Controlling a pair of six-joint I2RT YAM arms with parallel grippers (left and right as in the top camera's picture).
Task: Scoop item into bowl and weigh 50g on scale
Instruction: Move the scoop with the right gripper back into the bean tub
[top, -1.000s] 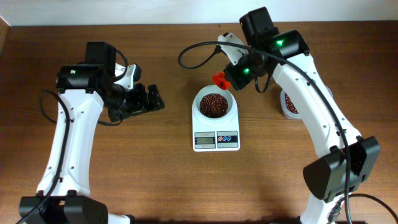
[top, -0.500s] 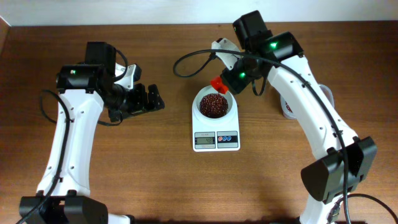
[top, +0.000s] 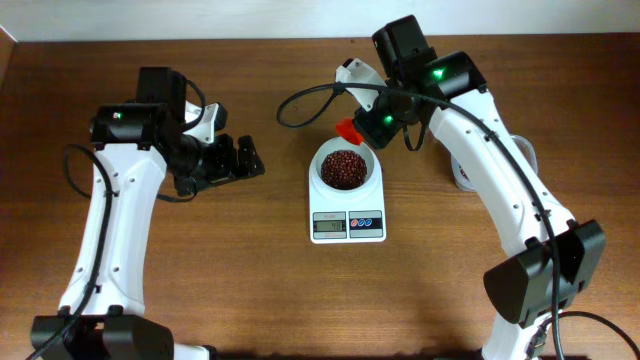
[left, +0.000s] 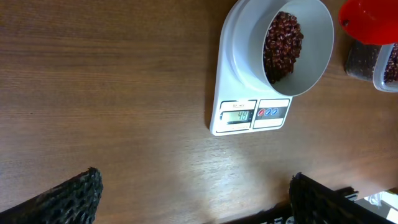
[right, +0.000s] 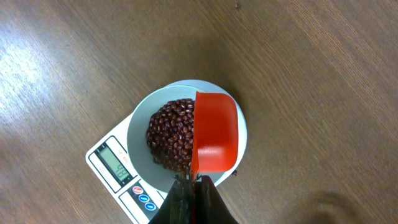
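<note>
Red scoop (right: 214, 134) overhangs bowl (right: 137, 140), blocking top; bare table (top: 270, 280) left of scale (top: 347, 227).

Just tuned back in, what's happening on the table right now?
The right gripper is shut on a red scoop, holding it over the white bowl, which sits on the scale with a heap of beans in it. The left gripper hangs open left of the scale, holding nothing. A clear tub of beans stands off to the right.

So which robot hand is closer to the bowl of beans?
Right. The right gripper holds a red scoop over the bowl; the left gripper hangs open, well off to the bowl's side.
</note>
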